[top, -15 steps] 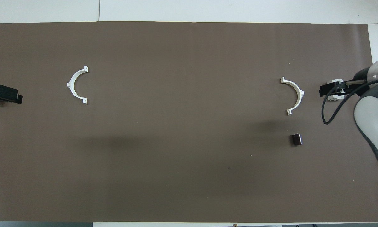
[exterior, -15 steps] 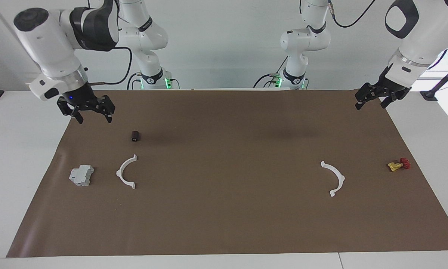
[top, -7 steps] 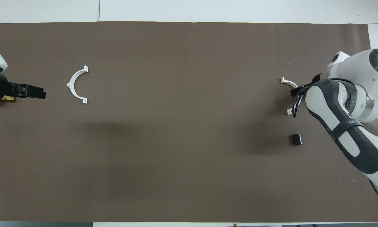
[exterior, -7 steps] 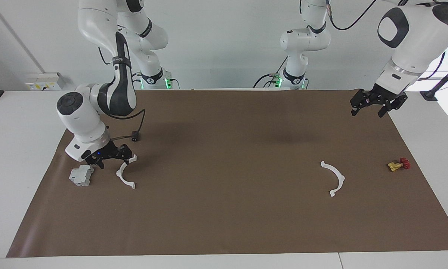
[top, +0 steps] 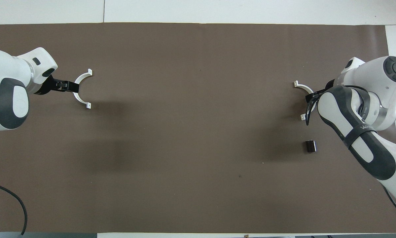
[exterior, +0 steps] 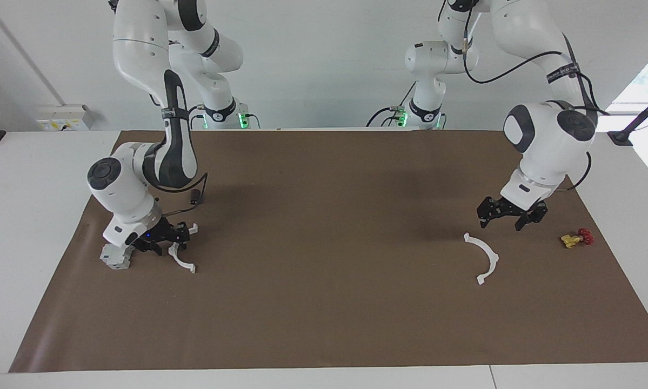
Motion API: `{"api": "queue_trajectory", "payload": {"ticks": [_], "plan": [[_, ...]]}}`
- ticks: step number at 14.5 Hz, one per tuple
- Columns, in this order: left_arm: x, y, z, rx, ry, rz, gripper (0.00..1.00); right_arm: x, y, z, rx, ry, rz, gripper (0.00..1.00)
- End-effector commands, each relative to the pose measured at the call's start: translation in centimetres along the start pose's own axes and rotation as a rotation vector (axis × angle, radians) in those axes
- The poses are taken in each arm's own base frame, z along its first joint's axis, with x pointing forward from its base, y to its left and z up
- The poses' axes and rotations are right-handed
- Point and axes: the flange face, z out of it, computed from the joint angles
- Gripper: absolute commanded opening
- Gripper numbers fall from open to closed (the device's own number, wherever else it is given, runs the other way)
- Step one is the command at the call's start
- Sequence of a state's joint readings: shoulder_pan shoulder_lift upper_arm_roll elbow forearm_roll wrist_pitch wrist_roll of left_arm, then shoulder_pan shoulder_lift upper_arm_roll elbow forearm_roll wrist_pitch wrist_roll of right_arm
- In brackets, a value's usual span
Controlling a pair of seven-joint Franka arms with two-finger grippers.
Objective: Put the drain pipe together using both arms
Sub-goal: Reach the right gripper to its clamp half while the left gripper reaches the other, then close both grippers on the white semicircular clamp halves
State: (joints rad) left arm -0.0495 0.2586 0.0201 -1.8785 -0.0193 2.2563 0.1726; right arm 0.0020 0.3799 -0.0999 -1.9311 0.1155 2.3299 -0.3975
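At the brown mat's nine o'clock in the facing view, the right gripper is down at the middle of one thin white plastic half-ring arc, beside the grey boxy block; we cannot tell whether it has clamped

At three o'clock the left gripper hovers, fingers apart, at one o'clock of the second white half-ring arc

We judge both arcs light, stiff and slightly springy, best pinched at the middle tab

Half a second earlier the left gripper hung high at the mat's corner; now it has dropped to its arc
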Motion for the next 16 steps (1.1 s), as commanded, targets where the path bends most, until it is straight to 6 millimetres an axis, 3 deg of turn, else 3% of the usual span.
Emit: {"api": "queue_trajectory", "payload": {"ticks": [1, 4, 7, 9, 11, 13, 14, 15, 16], "plan": [[0.5, -0.8, 3.4, 0.022, 0.022, 0.005, 0.92, -0.5, 0.1, 0.6, 0.011, 0.017, -0.006, 0.48], [0.3, -2.0, 5.2, 0.025, 0.020, -0.011, 0.91, -0.1, -0.3, 0.3, 0.011, 0.019, -0.002, 0.00], [0.5, -2.7, 6.8, 0.031, 0.039, -0.020, 0.91, 0.8, -0.9, -0.8, 0.021, 0.008, 0.019, 0.00], [0.4, -3.4, 7.0, 0.034, 0.049, -0.030, 0.91, 2.9, -2.5, -3.6, 0.038, -0.020, 0.034, 0.00], [0.2, -3.0, 8.3, 0.035, 0.057, -0.026, 0.89, 6.0, -8.9, -6.2, 0.035, -0.056, 0.061, 0.00], [-0.1, -2.9, 8.7, 0.035, 0.055, -0.025, 0.82, 8.7, -17.5, -8.2, 0.006, -0.059, 0.124, 0.00], [-0.1, -3.0, 8.7, 0.035, 0.055, -0.027, 0.74, 9.3, -22.6, -8.6, -0.004, -0.039, 0.144, 0.00], [-0.2, -3.0, 8.7, 0.034, 0.054, -0.027, 0.65, 9.1, -27.2, -7.6, -0.008, -0.048, 0.170, 0.00], [-0.3, -3.0, 8.8, 0.034, 0.052, -0.030, 0.47, 9.0, -29.9, -6.5, -0.011, -0.050, 0.202, 0.00]]}}
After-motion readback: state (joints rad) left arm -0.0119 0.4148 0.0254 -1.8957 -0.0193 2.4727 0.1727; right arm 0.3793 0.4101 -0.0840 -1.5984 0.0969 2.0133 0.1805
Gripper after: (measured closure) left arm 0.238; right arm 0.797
